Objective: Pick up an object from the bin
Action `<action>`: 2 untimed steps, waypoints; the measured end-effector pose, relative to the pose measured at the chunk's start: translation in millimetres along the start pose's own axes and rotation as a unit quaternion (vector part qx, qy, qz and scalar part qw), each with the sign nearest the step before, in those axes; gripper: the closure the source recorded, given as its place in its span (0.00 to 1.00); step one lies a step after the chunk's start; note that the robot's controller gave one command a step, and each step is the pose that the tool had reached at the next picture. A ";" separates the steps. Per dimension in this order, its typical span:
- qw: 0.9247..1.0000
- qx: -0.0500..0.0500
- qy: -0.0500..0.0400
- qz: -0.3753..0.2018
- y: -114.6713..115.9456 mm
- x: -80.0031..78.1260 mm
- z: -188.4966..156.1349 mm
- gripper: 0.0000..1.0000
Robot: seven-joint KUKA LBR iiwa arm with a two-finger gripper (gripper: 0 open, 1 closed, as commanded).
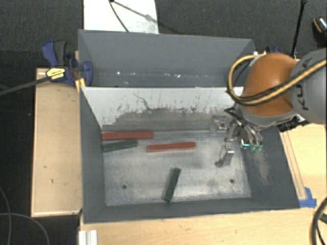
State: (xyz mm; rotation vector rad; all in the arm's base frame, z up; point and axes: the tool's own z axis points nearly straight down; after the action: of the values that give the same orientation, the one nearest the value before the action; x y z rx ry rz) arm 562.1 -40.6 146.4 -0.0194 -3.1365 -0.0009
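Grey metal bin (168,65): sheet walls sloping in to a flat floor (138,180). The back wall is matte and smooth. The floor is scuffed and scratched, with dark smears and thin vertical streaks where it meets the back wall, and a few small dark specks.

Arm (312,83) comes in from the right, grey casing. A rounded glossy orange cover (268,83) sits at the wrist, and yellow and black cables (240,68) loop around it.

Gripper (224,158): bare metal, thin and angular, with a small teal spot on the body just above it. It hangs low over bare floor in the right part of the bin. Open or closed: cannot tell, as the tip is too small and tangled against the grey floor.

Four loose things, all flat straight bars with matte faces, lying well apart from the gripper:
- long red-brown bar (127,135), level along the back left of the floor.
- shorter red bar (171,147), mid-floor, level. It is the nearest thing to the gripper, to its left, not touching.
- dark green bar (120,145), just below the long red-brown bar at left, slightly tilted, close beside it.
- dark green-grey bar (171,184), front centre, standing steeply diagonal, alone.
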 end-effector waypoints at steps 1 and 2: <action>0.994 -0.001 -0.001 0.109 64.7 -12.4 76.0 0.00; 0.994 0.000 -0.003 0.108 62.4 -13.7 74.0 1.00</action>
State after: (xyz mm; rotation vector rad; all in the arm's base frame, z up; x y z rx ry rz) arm 576.1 21.7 72.4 -0.3578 -3.1218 -0.0007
